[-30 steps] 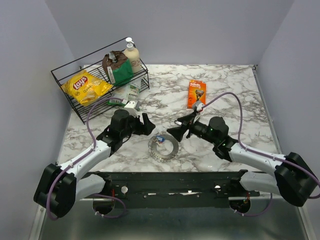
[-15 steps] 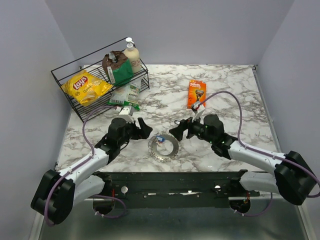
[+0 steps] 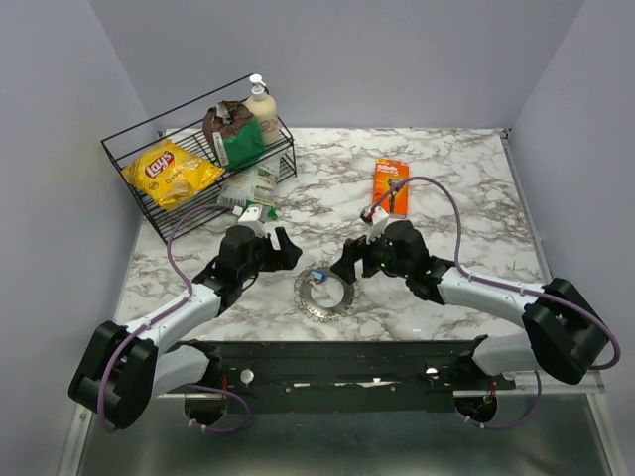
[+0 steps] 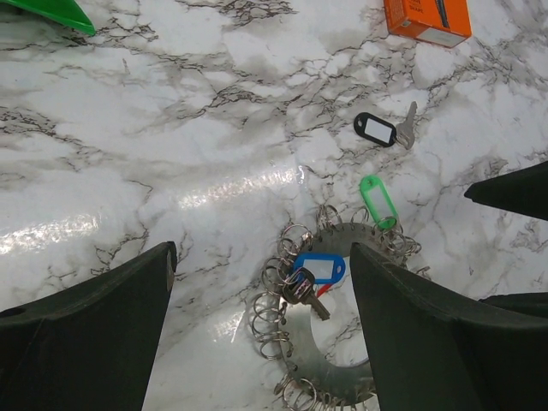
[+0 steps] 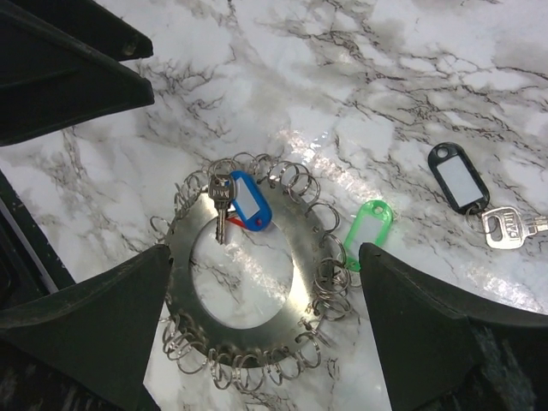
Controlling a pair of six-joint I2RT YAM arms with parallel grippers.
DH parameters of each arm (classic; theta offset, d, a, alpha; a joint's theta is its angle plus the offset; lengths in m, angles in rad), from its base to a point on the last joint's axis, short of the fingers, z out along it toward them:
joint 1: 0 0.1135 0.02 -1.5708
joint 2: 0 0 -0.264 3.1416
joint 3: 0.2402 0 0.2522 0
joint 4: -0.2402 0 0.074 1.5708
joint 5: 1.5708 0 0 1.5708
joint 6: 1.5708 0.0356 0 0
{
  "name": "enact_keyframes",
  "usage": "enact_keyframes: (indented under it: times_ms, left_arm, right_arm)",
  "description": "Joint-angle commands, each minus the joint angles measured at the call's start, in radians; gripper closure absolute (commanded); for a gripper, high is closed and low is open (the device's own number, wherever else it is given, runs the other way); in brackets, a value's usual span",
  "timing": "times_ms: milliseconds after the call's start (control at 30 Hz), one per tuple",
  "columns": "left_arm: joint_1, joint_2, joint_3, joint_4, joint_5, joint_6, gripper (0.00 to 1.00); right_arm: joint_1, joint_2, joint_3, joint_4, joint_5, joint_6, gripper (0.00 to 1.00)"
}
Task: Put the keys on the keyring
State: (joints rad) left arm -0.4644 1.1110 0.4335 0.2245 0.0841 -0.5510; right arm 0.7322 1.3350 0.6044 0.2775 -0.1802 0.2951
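The keyring (image 3: 325, 295) lies flat on the marble between both grippers, a silver disc (image 5: 305, 295) fringed with small split rings (image 4: 305, 360). A blue-tagged key (image 5: 219, 201) rests on its far rim, the blue tag (image 4: 318, 267) beside it, with a sliver of red beneath. A green tag (image 5: 368, 233) lies at the ring's right edge (image 4: 378, 201), touching the split rings. A black-tagged key (image 5: 505, 224) lies apart on the marble (image 4: 375, 129). My left gripper (image 3: 286, 250) hovers open left of the ring (image 4: 262, 248). Facing it from the right, my right gripper (image 3: 349, 261) is open too (image 5: 265, 248).
A wire basket (image 3: 129, 149) at the back left holds a Lay's bag (image 3: 169, 171), a brown pouch and a pump bottle. A green-and-white pack (image 3: 253, 188) lies in front of it. An orange razor box (image 3: 391, 184) sits behind the right gripper.
The right arm has lowered its gripper closer to the keyring. The left wrist has shifted slightly. The keyring and keys have stayed put.
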Motion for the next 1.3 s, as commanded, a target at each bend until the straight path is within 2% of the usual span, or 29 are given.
enact_keyframes:
  times_ms: [0, 167, 200, 267, 300, 367, 700, 833, 933, 1067, 1233, 1267]
  left_arm:
    - [0.012, -0.005, -0.006, -0.016, -0.027, -0.020, 0.09]
    - [0.030, -0.022, -0.029, -0.016, 0.012, -0.052, 0.09]
    - [0.033, -0.028, -0.032, -0.020, 0.016, -0.058, 0.09]
    - [0.041, -0.043, -0.048, -0.027, 0.035, -0.073, 0.11]
    - [0.052, -0.046, -0.056, -0.025, 0.049, -0.081, 0.11]
    - [0.064, -0.062, -0.078, -0.013, 0.090, -0.108, 0.13]
    - [0.073, -0.126, -0.239, 0.053, 0.192, -0.201, 0.28]
    - [0.072, -0.178, -0.294, 0.061, 0.220, -0.248, 0.30]
    - [0.072, -0.246, -0.318, 0.020, 0.212, -0.250, 0.31]
    - [0.070, -0.330, -0.319, -0.050, 0.135, -0.234, 0.30]
    - [0.072, -0.303, -0.303, -0.033, 0.095, -0.195, 0.31]
    - [0.072, -0.277, -0.297, -0.022, 0.100, -0.191, 0.33]
  right_arm:
    - [0.047, 0.032, 0.052, -0.105, -0.013, -0.042, 0.04]
    - [0.122, 0.044, 0.097, -0.146, 0.024, -0.059, 0.06]
    - [0.128, 0.050, 0.103, -0.153, 0.022, -0.062, 0.10]
    - [0.145, 0.073, 0.126, -0.158, 0.015, -0.068, 0.12]
    - [0.148, 0.084, 0.135, -0.161, 0.007, -0.074, 0.17]
    - [0.159, 0.116, 0.161, -0.161, -0.011, -0.079, 0.19]
    - [0.162, 0.191, 0.221, -0.161, -0.093, -0.062, 0.23]
    - [0.162, 0.188, 0.216, -0.166, -0.100, -0.057, 0.23]
    - [0.162, 0.193, 0.215, -0.169, -0.099, -0.054, 0.23]
    - [0.161, 0.219, 0.230, -0.169, -0.110, -0.048, 0.23]
    - [0.162, 0.262, 0.268, -0.159, -0.114, -0.034, 0.24]
    - [0.161, 0.269, 0.274, -0.159, -0.116, -0.036, 0.28]
